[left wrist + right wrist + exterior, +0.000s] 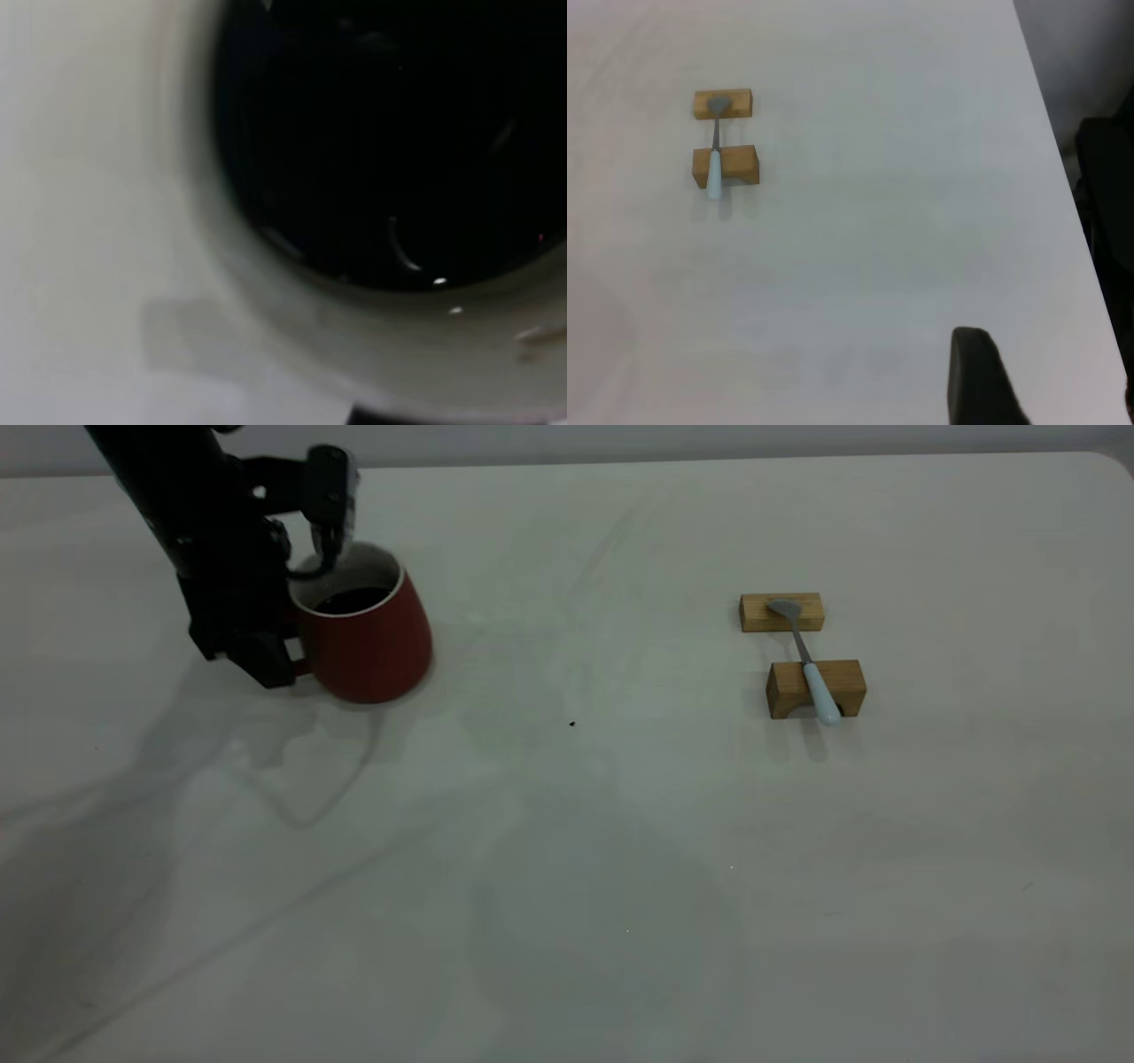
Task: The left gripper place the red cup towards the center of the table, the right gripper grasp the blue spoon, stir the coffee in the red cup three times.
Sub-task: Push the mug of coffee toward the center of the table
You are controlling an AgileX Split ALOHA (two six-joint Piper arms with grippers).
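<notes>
The red cup (pixel 372 646) stands far left on the table (pixel 567 886), with dark coffee (pixel 350 600) inside. My left gripper (pixel 297 607) is shut on the cup at its handle side, one finger inside the white rim and the other outside. The left wrist view is filled by the coffee (pixel 390 133) and the pale inner wall of the cup (pixel 354 328). The blue spoon (pixel 811 664) lies across two wooden blocks at the right, handle toward the front. My right gripper (pixel 1050 398) hovers open high above the table, well away from the spoon (pixel 715 155), and is outside the exterior view.
The spoon's bowl rests on the far wooden block (pixel 781 613) and its handle on the nearer block (pixel 842 686). A tiny dark speck (pixel 571 724) marks the table's middle. The table's edge (pixel 1063 177) runs close beside the right gripper, with a dark object beyond it.
</notes>
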